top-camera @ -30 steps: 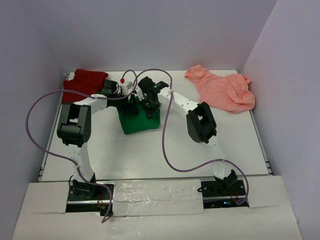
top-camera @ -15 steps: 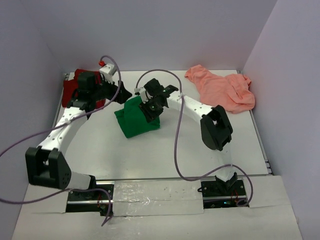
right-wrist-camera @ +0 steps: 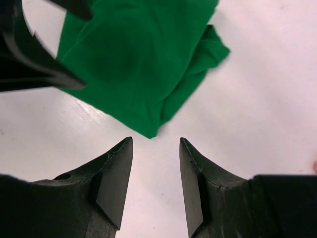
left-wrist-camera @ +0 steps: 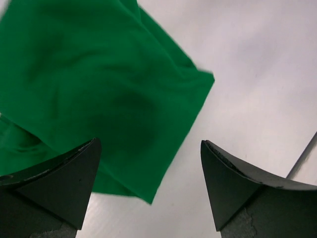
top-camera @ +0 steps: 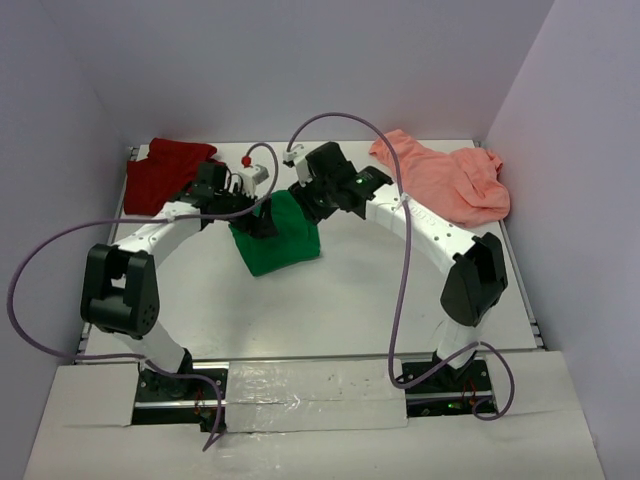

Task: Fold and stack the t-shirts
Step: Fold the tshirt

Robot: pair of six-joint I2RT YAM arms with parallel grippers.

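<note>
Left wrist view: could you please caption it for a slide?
Open left gripper over the folded green t-shirt.

Green t-shirt (left-wrist-camera: pixel 99 99) — soft matt cloth, gently creased; salmon pink t-shirt (top-camera: pixel 445 180) and dark red t-shirt (top-camera: pixel 165 170) look the same matt cloth. Table (right-wrist-camera: pixel 257 99) — smooth white, faint sheen. Right gripper (right-wrist-camera: pixel 156 141) fingers (right-wrist-camera: pixel 111 183): matt black plastic, edges scuffed.

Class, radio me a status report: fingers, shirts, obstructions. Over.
Left gripper, right gripper: fingers apart, empty, over green t-shirt. It lies folded. Red t-shirt, pink t-shirt at back, unstacked. Nothing blocking.
</note>
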